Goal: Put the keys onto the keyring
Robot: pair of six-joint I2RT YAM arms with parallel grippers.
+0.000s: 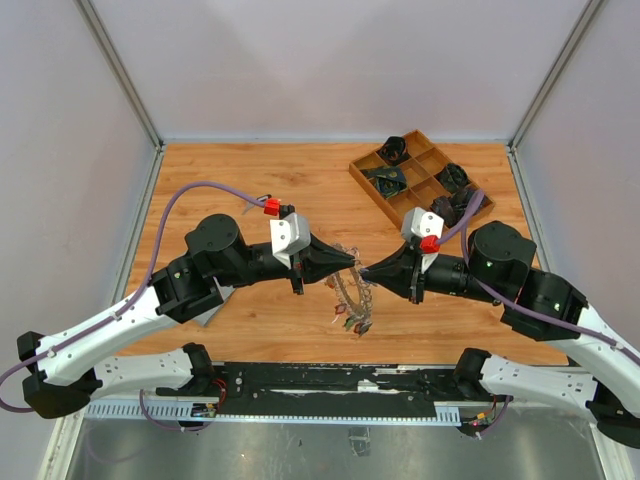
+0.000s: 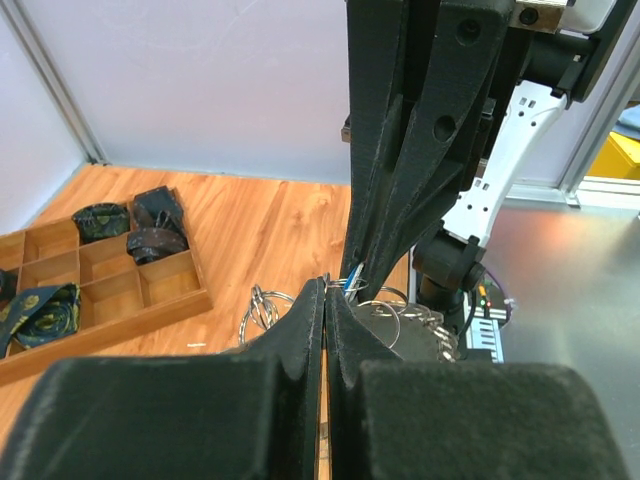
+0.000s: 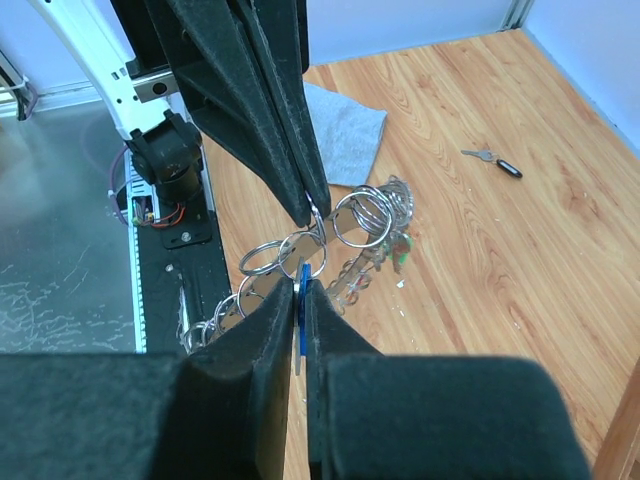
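On the top view, the left gripper (image 1: 351, 263) and right gripper (image 1: 367, 270) meet tip to tip. The keyring (image 1: 353, 300), a spiky chain of silver wire, hangs below them with its long axis toward 6 o'clock.

On the left wrist view, we see matte black fingers pressed together on a thin loop.

On the right wrist view, the fingers pinch a blue-tagged key (image 3: 301, 285), edge-on and pointing to 12 o'clock. A black-tagged key (image 3: 495, 160) lies flat at 2 o'clock on the grained wooden table (image 3: 480, 260).
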